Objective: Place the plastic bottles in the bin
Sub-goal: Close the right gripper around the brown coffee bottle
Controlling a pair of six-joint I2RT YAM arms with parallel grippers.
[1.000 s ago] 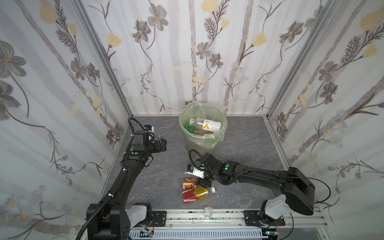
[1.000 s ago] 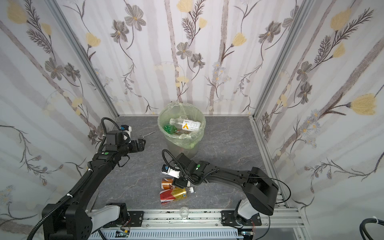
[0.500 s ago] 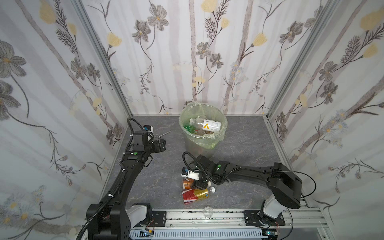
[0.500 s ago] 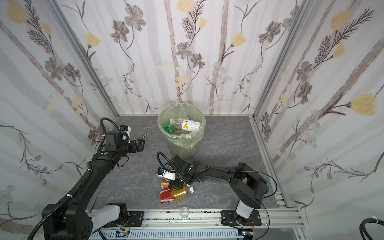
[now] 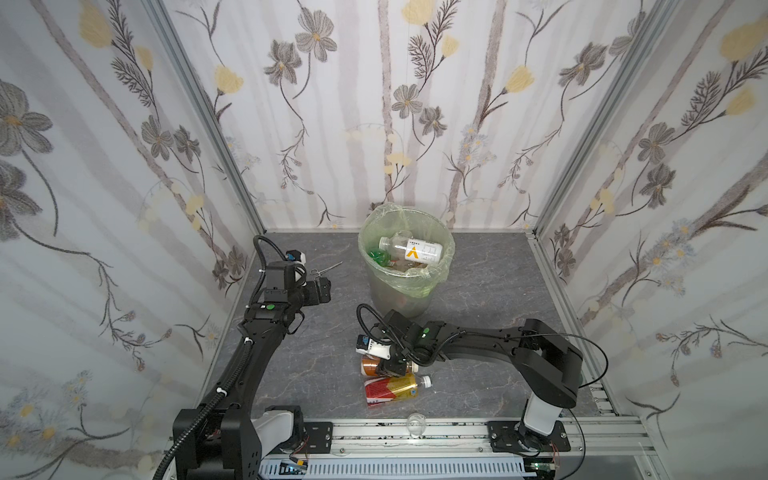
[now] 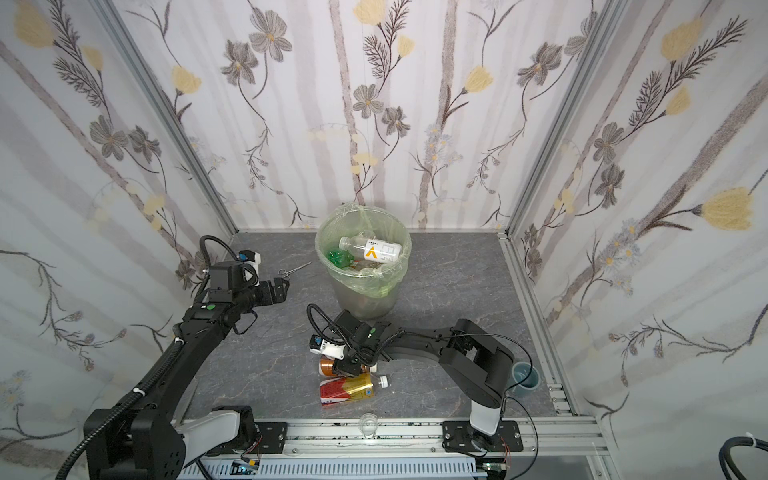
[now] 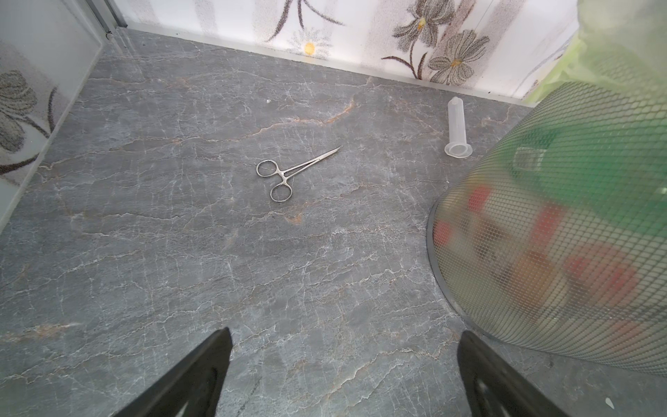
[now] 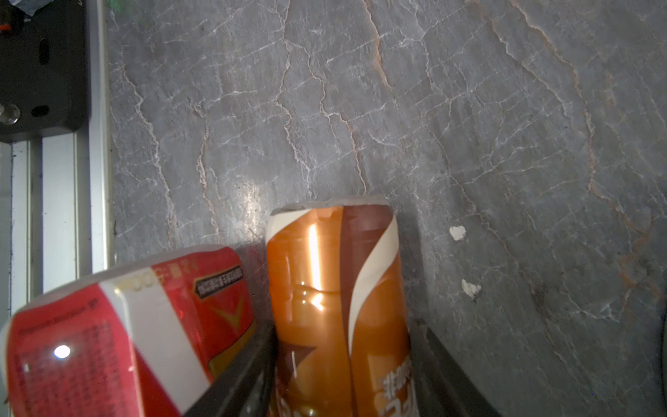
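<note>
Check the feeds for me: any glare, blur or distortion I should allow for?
Right wrist view: a glare streak runs down the orange bottle, and the red bottle close to the lens is soft. Left wrist view: the bin wall is sharp, its contents mere colour smears; the forceps are sharp. Both top views: even light, though the clear cup barely shows against the rail.
</note>
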